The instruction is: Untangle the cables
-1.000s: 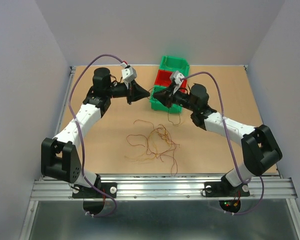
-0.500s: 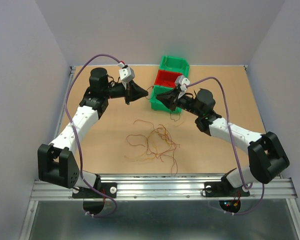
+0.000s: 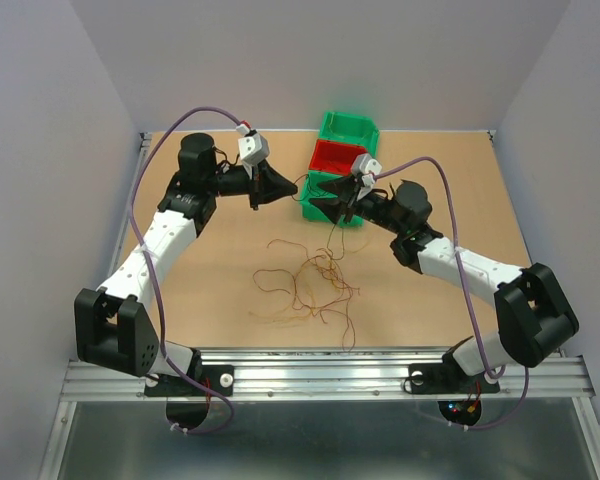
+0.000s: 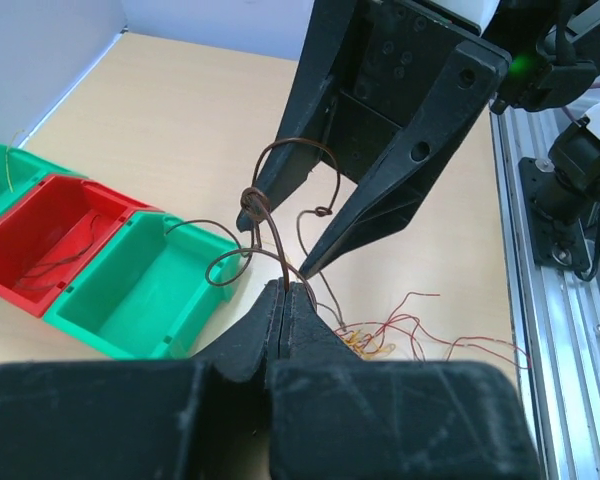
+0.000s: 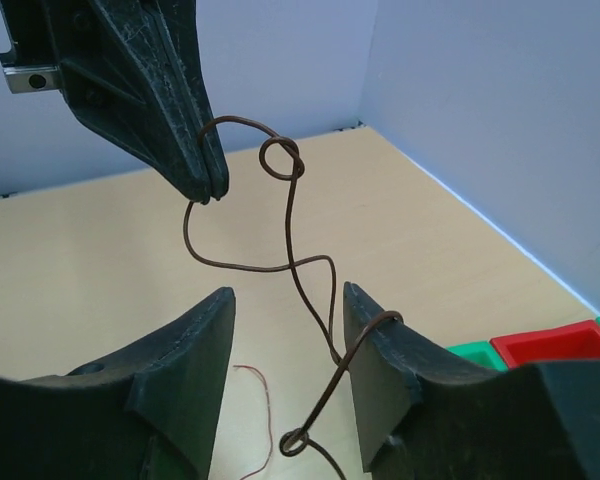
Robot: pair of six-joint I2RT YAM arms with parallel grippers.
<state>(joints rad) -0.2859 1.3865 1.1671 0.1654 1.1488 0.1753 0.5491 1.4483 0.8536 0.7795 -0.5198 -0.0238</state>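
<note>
My left gripper point(image 3: 292, 184) is shut on a thin brown cable point(image 4: 252, 203) and holds it up above the table, as the left wrist view point(image 4: 286, 287) shows. The cable has a small knot point(image 5: 280, 158) just beyond the left gripper's tips point(image 5: 206, 190). It then hangs down between the open fingers of my right gripper point(image 5: 288, 295) and lies over the edge of the right-hand finger point(image 5: 385, 330). The right gripper point(image 3: 330, 203) faces the left one closely. The other cables point(image 3: 315, 285), brown, orange and yellowish, lie tangled on the table below.
A row of green and red bins point(image 3: 340, 165) stands at the back behind the grippers, with thin strands in the red bin point(image 4: 55, 235) and the green bin point(image 4: 130, 285). Grey walls enclose the table. A metal rail point(image 3: 320, 375) runs along the near edge.
The right arm has shifted only slightly, leaving the gap between the two grippers about the same. The left arm has shifted slightly back and still holds the brown cable.
</note>
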